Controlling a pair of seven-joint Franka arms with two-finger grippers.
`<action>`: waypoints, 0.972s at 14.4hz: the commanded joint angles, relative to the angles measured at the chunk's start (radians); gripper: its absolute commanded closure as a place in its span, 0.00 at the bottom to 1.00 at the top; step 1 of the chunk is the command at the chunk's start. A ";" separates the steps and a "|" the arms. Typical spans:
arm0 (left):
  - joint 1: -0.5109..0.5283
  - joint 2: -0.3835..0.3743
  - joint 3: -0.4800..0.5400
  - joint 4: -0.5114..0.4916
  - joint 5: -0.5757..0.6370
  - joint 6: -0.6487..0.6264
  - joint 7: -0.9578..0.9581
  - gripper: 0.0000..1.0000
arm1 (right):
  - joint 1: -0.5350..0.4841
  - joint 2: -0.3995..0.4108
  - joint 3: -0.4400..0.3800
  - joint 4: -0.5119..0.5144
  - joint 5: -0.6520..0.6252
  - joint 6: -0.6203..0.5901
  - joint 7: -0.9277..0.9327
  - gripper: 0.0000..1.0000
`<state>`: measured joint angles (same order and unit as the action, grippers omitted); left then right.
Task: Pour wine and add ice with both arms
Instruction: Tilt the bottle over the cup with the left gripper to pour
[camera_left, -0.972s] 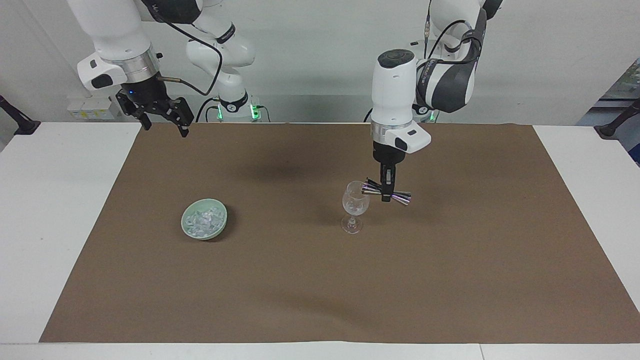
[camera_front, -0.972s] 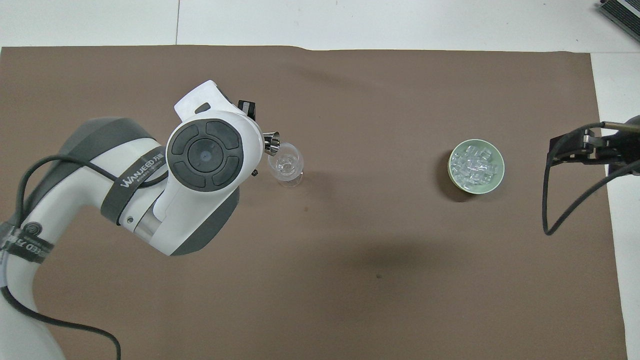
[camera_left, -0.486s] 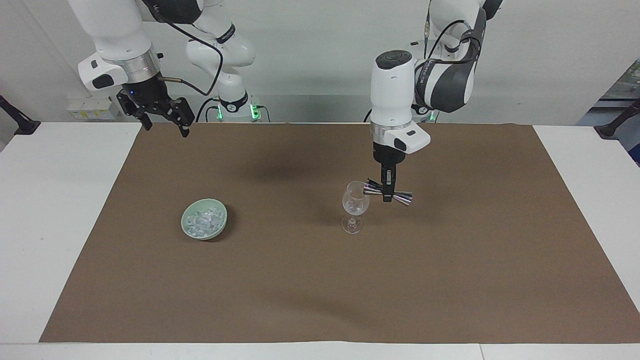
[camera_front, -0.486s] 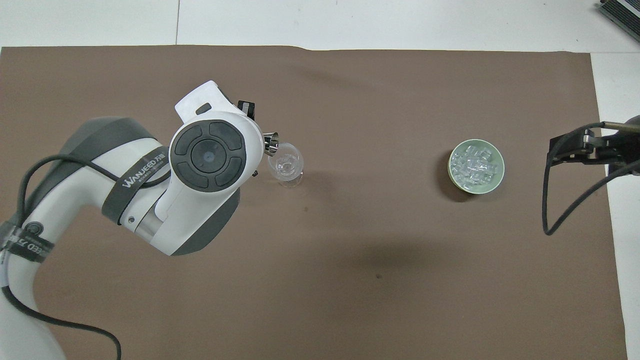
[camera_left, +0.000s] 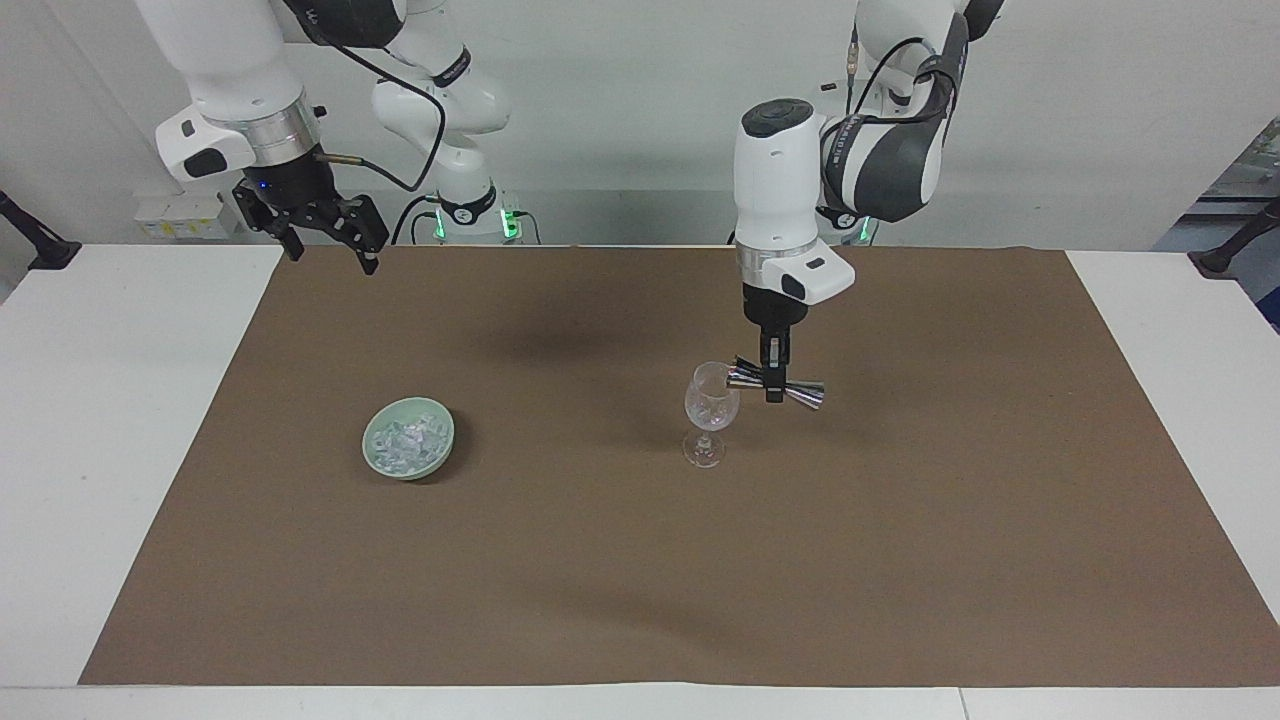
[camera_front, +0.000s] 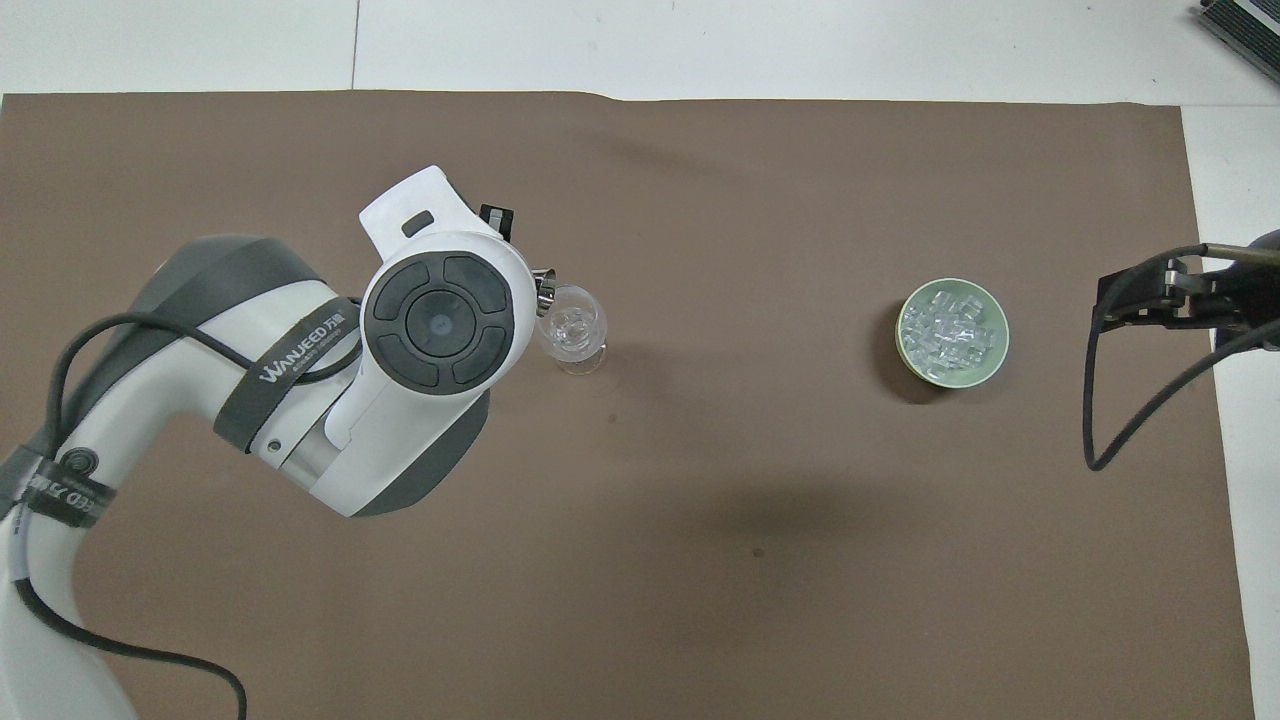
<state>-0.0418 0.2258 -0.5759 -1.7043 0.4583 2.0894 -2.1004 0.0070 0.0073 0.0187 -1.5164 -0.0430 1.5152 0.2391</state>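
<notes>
**Jigger tipped at the glass rim**

Left gripper (camera_left: 772, 388) is clamped tight on the waist of a steel jigger (camera_left: 776, 385), held sideways, one mouth at the rim of the glass (camera_left: 711, 410). Keep that mouth over the bowl of the glass and tilt slowly; don't nudge the rim, the stem looks tippy. Right gripper (camera_left: 327, 232) waits with its fingers spread, empty, at its own end of the mat. Ice (camera_left: 405, 442) sits in the green bowl (camera_left: 440, 452), well apart from the glass.

Facing view shows the grip and the jigger's tilt. Overhead, the wrist hides both, but you see into the glass (camera_front: 571, 334) and the ice (camera_front: 950, 330).
</notes>
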 joint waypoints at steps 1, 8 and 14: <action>-0.020 0.017 0.007 0.032 0.025 -0.032 -0.020 1.00 | -0.016 -0.003 0.004 -0.008 0.029 0.017 -0.023 0.00; -0.035 0.023 0.007 0.048 0.025 -0.051 -0.020 1.00 | -0.015 -0.004 0.004 -0.013 0.029 0.016 -0.037 0.00; -0.046 0.038 0.005 0.080 0.062 -0.080 -0.020 1.00 | -0.015 -0.006 0.006 -0.013 0.029 0.008 -0.040 0.00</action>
<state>-0.0650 0.2389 -0.5775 -1.6694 0.4867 2.0485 -2.1009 0.0070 0.0073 0.0193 -1.5188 -0.0430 1.5152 0.2390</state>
